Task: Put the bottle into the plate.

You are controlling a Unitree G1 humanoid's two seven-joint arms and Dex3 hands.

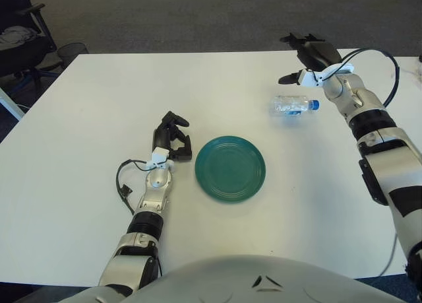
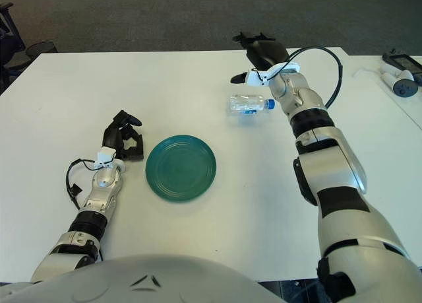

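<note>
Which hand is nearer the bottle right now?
Right. The right hand hovers open just beyond the lying bottle, not touching it. The left hand shows beside the plate, on its left, far from the bottle.

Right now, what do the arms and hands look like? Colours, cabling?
Both arms are silver-grey metal segments with black joint bands. Left hand and right hand have black fingers on white wrist pieces. A thin black cable loops beside the left forearm; a thicker black cable arcs off the right wrist.
</note>
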